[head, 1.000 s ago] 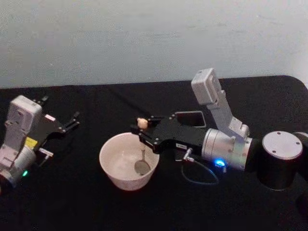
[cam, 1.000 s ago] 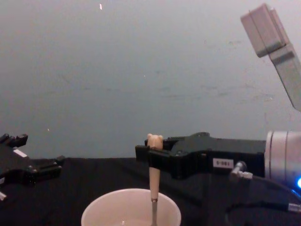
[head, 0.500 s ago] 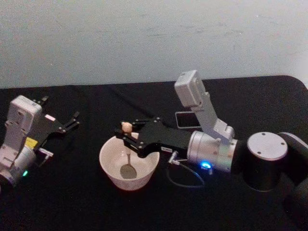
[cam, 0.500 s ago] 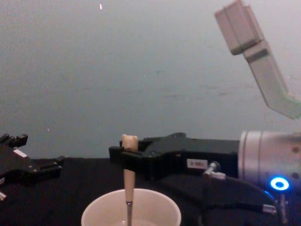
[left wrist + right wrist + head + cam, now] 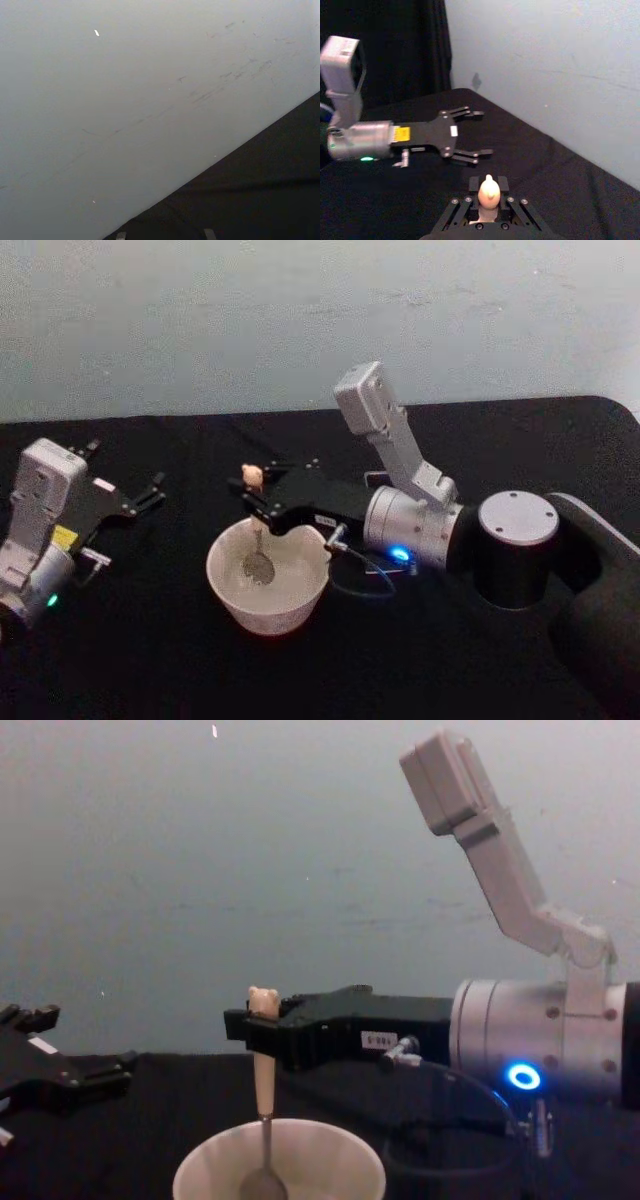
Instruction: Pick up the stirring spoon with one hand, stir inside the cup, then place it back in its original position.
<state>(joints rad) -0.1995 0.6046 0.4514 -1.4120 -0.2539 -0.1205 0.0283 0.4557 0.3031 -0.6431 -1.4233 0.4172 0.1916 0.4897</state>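
The cream-white cup (image 5: 222, 580) stands on the black table, its rim low in the chest view (image 5: 330, 1138). The stirring spoon (image 5: 258, 540) stands nearly upright in it, metal bowl down inside the cup (image 5: 262, 1184) and bear-head knob (image 5: 263, 1001) on top. My right gripper (image 5: 255, 502) is shut on the spoon's pale handle just below the knob (image 5: 489, 192). The dark holder (image 5: 374, 478) is mostly hidden behind the right arm. Far to the left, apart from the cup, my left gripper (image 5: 150, 490) rests open (image 5: 472, 134).
A thin cable (image 5: 360, 585) loops from the right wrist just right of the cup. The right arm's camera housing (image 5: 362, 400) sticks up above the arm. A pale wall closes off the table's far edge. Black table surface (image 5: 150, 640) lies in front of the cup.
My right gripper has swept leftward with the spoon. The spoon's bowl has travelled from the cup's right side to its left-far side.
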